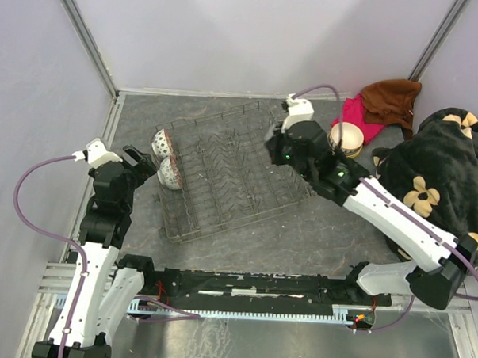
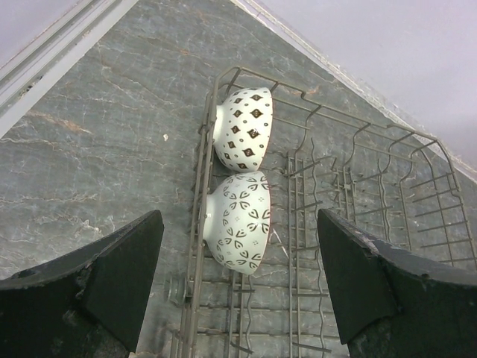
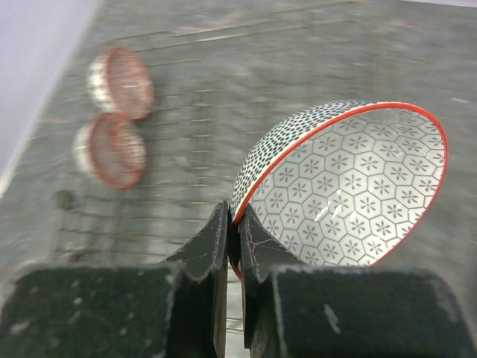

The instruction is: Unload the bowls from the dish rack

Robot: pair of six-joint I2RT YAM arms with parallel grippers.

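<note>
The grey wire dish rack (image 1: 231,179) lies mid-table. Two patterned bowls stand on edge along its left side, one (image 1: 163,144) (image 2: 244,128) behind the other (image 1: 170,174) (image 2: 238,221). My left gripper (image 1: 142,160) (image 2: 238,287) is open just left of them, fingers spread wide, touching neither. My right gripper (image 3: 234,224) is shut on the red rim of a bowl (image 3: 350,186) with a dotted outside and a hexagon flower inside, over the rack's far right part. In the top view the right gripper (image 1: 274,145) hides that bowl. The two racked bowls (image 3: 115,119) show blurred in the right wrist view.
A pale bowl (image 1: 346,138) sits on a pink cloth (image 1: 359,117) right of the rack, close to the right arm. A brown cloth (image 1: 392,98) and a black flowered blanket (image 1: 445,172) fill the right side. Walls close the table behind and at both sides.
</note>
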